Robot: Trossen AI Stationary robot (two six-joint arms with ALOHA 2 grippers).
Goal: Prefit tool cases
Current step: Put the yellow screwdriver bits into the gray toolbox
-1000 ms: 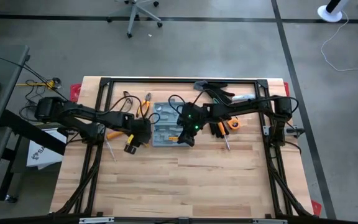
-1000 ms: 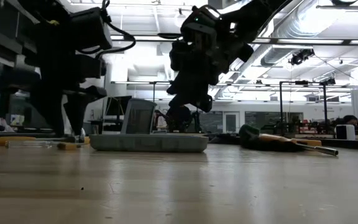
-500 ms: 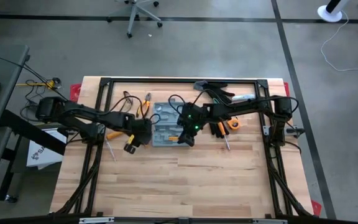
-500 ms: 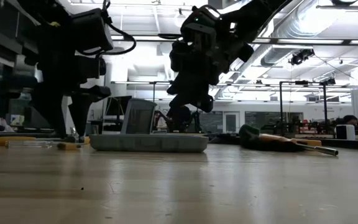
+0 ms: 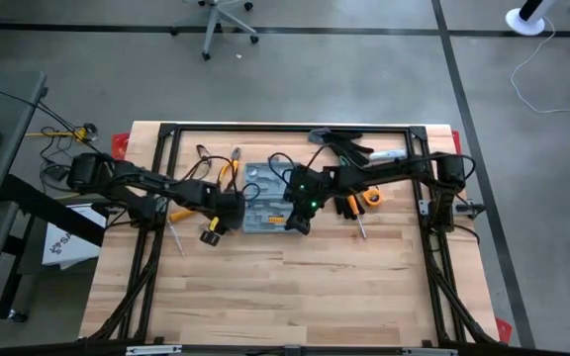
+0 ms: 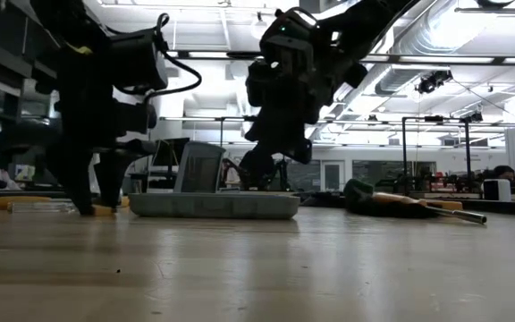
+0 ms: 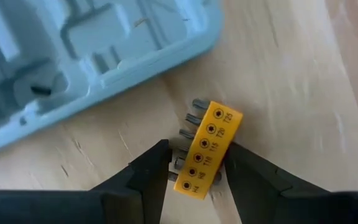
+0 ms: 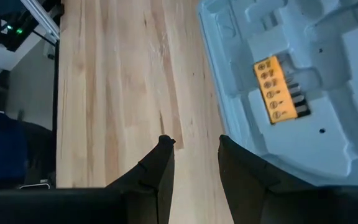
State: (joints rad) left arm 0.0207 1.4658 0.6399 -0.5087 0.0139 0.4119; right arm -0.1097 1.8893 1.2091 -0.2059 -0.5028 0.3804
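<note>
Case (image 8: 303, 93): we log one yellow bit holder (image 8: 277, 90) seated inside. Left gripper (image 7: 194, 168) straddles second holder (image 7: 208, 148), jaws open. Right gripper (image 8: 194, 146) hovers, jaws open.

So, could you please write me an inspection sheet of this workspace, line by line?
Surface: wooden table, front bare.
Job's things: grey-blue tool case lies open; one yellow bit holder seated inside, a second bit holder on the wood beside it.
Clutter: pliers, screwdrivers, gloves behind.
Grippers: left gripper straddles the loose holder; right gripper open, empty, at the case edge.
Cables: black, along both arms.
Surroundings: office chair.
</note>
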